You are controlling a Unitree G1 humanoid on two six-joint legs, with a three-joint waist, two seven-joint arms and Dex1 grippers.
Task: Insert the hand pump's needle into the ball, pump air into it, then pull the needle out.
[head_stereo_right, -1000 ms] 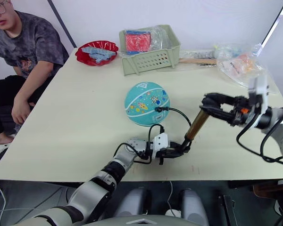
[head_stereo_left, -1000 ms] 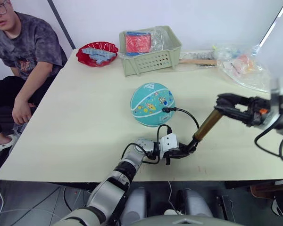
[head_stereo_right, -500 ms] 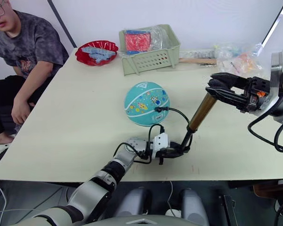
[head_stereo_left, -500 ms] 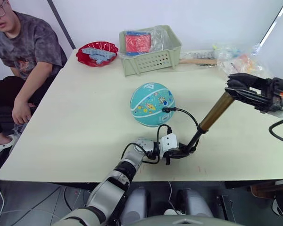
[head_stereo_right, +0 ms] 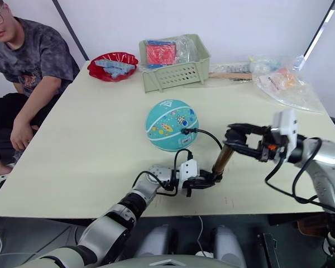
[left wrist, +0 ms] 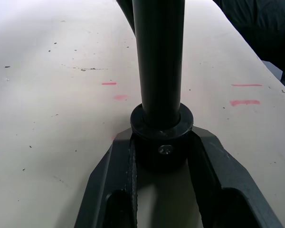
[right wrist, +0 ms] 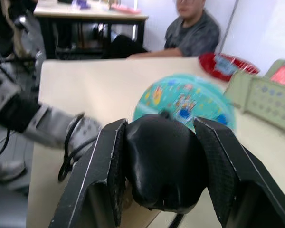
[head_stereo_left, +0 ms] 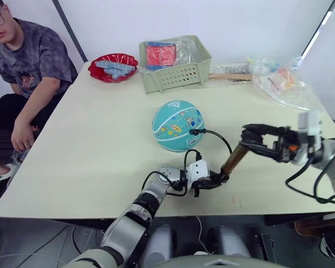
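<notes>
The teal ball (head_stereo_left: 177, 125) rests mid-table. The needle's black fitting (head_stereo_left: 194, 132) sits against the ball's near right side, and the pin itself is hidden. A thin black hose (head_stereo_left: 222, 138) arcs from it to the hand pump (head_stereo_left: 233, 158), which stands tilted on the table. My left gripper (head_stereo_left: 219, 179) is shut on the pump's black lower end cap (left wrist: 161, 129), low by the front edge. My right gripper (head_stereo_left: 247, 137) is shut on the pump's black handle (right wrist: 164, 160), above and to the right of the ball (right wrist: 186, 99).
A green basket (head_stereo_left: 175, 60), a red bowl (head_stereo_left: 113, 66), a wooden stick (head_stereo_left: 230, 76) and plastic bags (head_stereo_left: 283, 82) line the far edge. A person (head_stereo_left: 23, 67) sits at the table's left side. Bare tabletop lies left of the ball.
My right gripper pulled the handle up and out, baring the black rod, then pushed it back down. The left gripper and ball stayed put. The camera shifted slightly.
</notes>
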